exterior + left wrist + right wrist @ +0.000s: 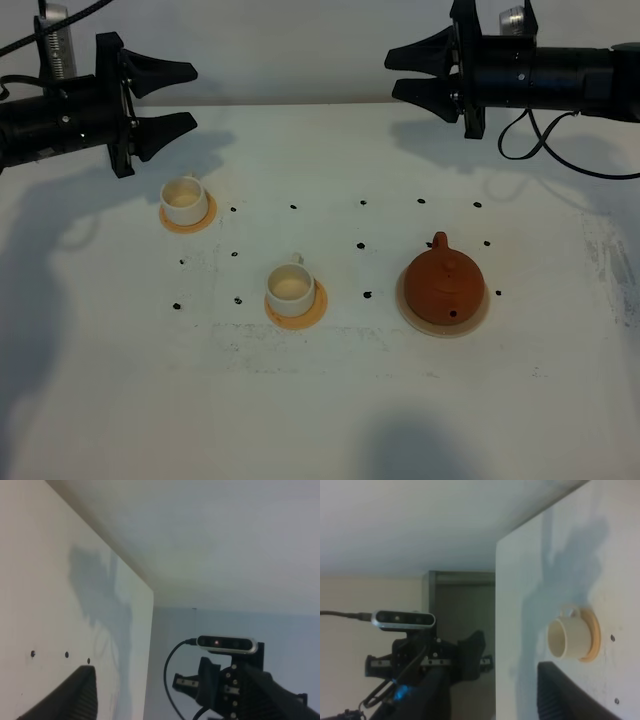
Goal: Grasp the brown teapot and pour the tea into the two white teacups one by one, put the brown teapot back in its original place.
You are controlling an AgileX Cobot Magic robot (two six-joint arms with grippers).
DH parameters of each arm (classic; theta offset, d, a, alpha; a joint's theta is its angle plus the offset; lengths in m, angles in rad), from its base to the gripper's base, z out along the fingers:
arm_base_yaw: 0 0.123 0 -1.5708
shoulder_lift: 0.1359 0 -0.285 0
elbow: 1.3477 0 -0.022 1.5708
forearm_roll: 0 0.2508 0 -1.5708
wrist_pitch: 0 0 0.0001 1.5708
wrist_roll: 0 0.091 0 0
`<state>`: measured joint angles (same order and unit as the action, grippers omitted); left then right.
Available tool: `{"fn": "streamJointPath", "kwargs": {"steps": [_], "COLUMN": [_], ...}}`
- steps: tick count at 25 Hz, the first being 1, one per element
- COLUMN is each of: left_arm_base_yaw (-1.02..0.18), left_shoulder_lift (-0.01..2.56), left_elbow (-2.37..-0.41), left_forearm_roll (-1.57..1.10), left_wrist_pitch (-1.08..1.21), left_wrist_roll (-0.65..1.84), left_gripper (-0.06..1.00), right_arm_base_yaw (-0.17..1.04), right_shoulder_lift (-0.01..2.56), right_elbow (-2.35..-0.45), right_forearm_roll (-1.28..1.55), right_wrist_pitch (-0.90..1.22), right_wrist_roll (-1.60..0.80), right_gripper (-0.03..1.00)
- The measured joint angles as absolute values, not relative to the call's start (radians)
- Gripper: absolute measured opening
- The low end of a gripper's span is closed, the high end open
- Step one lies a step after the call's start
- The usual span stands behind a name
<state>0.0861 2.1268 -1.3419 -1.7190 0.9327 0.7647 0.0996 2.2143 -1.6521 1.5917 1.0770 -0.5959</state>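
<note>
The brown teapot (444, 280) stands upright on its pale beige coaster (480, 316) at the right of the table. Two white teacups stand on small orange-tan coasters: one at the back left (183, 199), one near the middle (289, 287). No tea is visible. My left gripper (190, 95) hovers open and empty high above the back left, beyond the left cup. My right gripper (392, 72) hovers open and empty at the back right, well above and behind the teapot. The right wrist view shows the back-left cup (567, 637). The left wrist view shows both fingers.
Small black dots (364, 246) mark the white table top (330, 400). The table's back edge runs just behind both grippers. A cable (545, 140) hangs under the right arm. The opposite arm (435, 655) shows in the right wrist view.
</note>
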Motion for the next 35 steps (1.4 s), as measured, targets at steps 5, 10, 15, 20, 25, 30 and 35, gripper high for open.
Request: {"fn": "streamJointPath", "kwargs": {"steps": [5,10,15,20,25,30,35], "left_arm_base_yaw": [0.085,0.085,0.085,0.085,0.085,0.085,0.085], "left_shoulder_lift": [2.127,2.127,2.127,2.127,2.127,2.080,1.923], "left_elbow": [-1.342,-1.344,-1.344,-1.344,-1.352,-1.423,-1.485], "left_forearm_roll": [-1.719,-1.719,-1.719,-1.720,-1.716,-1.620,-1.390], "left_wrist_pitch": [0.933,0.933,0.933,0.933,0.980,1.035,0.989], "left_wrist_roll": [0.765,0.765,0.765,0.765,0.818,0.941,0.997], "left_gripper": [0.58,0.58,0.59,0.60,0.60,0.59,0.55], "right_arm_base_yaw": [0.100,0.100,0.100,0.100,0.100,0.100,0.100], "right_shoulder_lift": [2.214,2.214,2.214,2.214,2.214,2.209,2.107], "right_elbow": [-1.653,-1.653,-1.653,-1.653,-1.659,-1.709,-1.758], "right_forearm_roll": [1.584,1.584,1.584,1.582,1.576,1.565,1.391], "right_wrist_pitch": [1.072,1.071,1.070,1.061,1.079,1.150,1.111], "right_wrist_roll": [-0.591,-0.590,-0.589,-0.585,-0.589,-0.696,-0.736], "right_gripper": [0.42,0.43,0.49,0.57,0.58,0.57,0.53]}}
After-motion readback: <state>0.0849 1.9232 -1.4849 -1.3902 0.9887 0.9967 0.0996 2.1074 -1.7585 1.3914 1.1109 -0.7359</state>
